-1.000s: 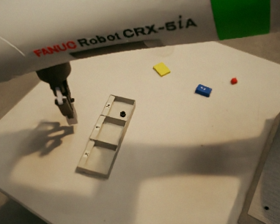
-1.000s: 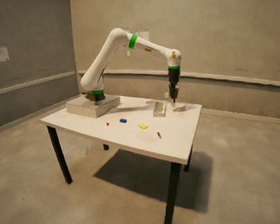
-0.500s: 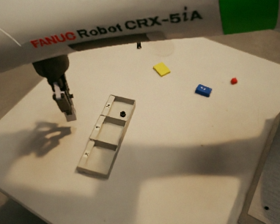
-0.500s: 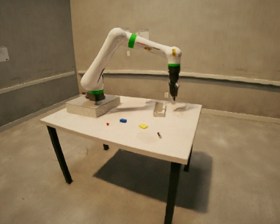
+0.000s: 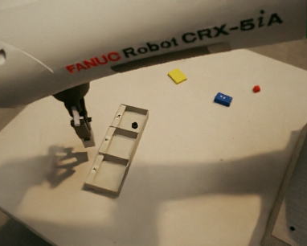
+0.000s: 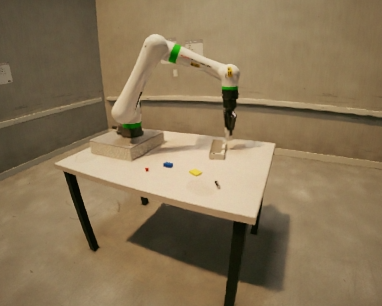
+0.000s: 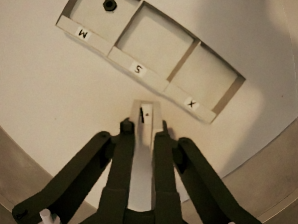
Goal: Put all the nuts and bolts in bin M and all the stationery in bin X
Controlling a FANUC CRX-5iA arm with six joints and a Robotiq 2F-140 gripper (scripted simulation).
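My gripper [image 5: 88, 142] [image 6: 228, 135] [image 7: 146, 111] points down just outside the labelled side of the bins, near S and X. It is shut on a small white piece with a black mark [image 7: 147, 121]; what it is I cannot tell. Bin M [image 5: 118, 116] [image 7: 82, 34] holds a black nut [image 5: 134, 125] [image 7: 109, 5]. Bin X [image 5: 95, 169] [image 7: 191, 103] is empty. On the table lie a yellow flat square [image 5: 177, 75] [image 6: 195, 172], a blue block [image 5: 223, 99] [image 6: 168, 164], a small red piece [image 5: 256, 88] [image 6: 147, 169] and a dark slim piece [image 6: 217, 184].
Bin S [image 5: 106, 139] [image 7: 138, 68] is empty and sits between M and X in one joined row. The robot's base block [image 5: 300, 189] [image 6: 122, 146] stands on the table. The arm [image 5: 150, 36] crosses above the table's far part in the top view.
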